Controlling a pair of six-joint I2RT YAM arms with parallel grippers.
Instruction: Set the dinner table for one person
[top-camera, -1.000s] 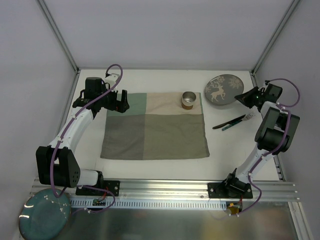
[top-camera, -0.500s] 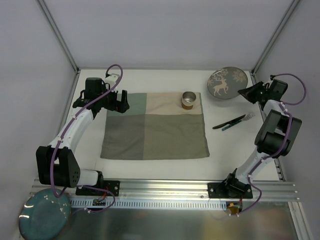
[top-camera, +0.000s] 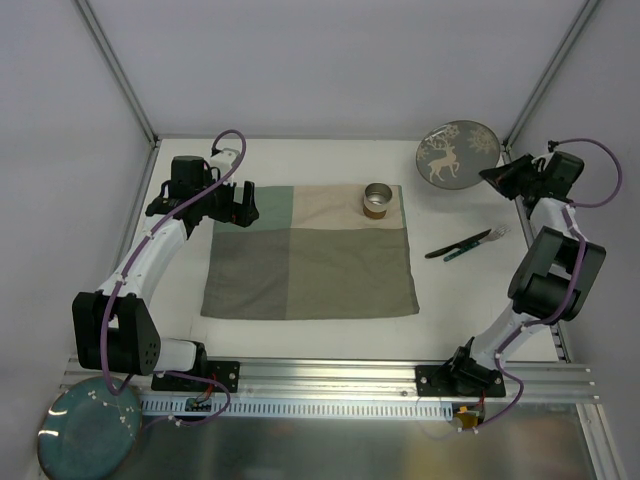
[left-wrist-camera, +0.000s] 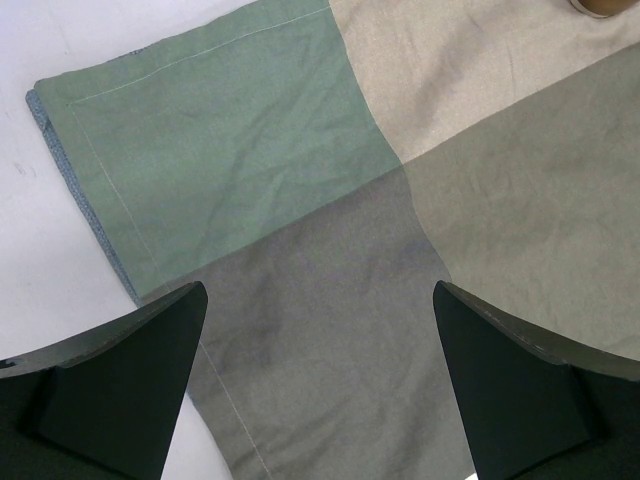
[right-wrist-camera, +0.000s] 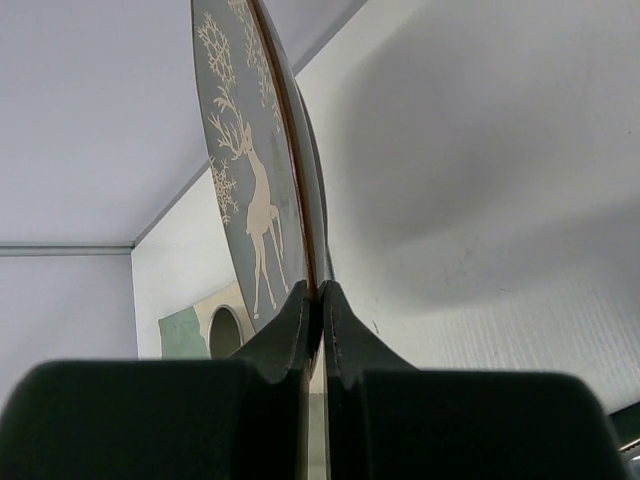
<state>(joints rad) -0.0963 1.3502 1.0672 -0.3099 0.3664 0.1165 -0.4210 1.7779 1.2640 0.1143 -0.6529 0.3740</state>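
While the dinner table (top-camera: 300, 160) is lying wide and white under both arms, the green-and-beige patchwork mat (top-camera: 310, 255) is sitting flat at its middle, its 4 patches squared to the table's edges. The grey deer-patterned plate (top-camera: 458, 155) is hanging in the air over the far right corner, well apart from the mat. The right gripper (top-camera: 497, 172) is gripping it by the rim, its 2 fingers pressed together on the plate's edge in the wrist view (right-wrist-camera: 318, 290). From there the plate (right-wrist-camera: 250, 170) is hanging at a tilt, its decorated face turned mostly upward.

The coming move is likely turning on 1 relation: the mat's centre is lying to the left of the held plate and nearer the arm bases, so the right arm is looking at a sweep inward and a levelling of the plate before any set-down.

The left gripper (top-camera: 225, 200) is hovering over the mat's far left corner, nearer the mat than the right arm. Its fingers are spread wide with nothing between them, and only cloth (left-wrist-camera: 300, 150) is showing under the gap (left-wrist-camera: 318, 290).

The fork and dark-handled utensil (top-camera: 465, 243) are lying together on bare table just right of the mat, long axes angled toward the far right. The small metal cup (top-camera: 378, 199) is standing upright on the mat's far beige patch.
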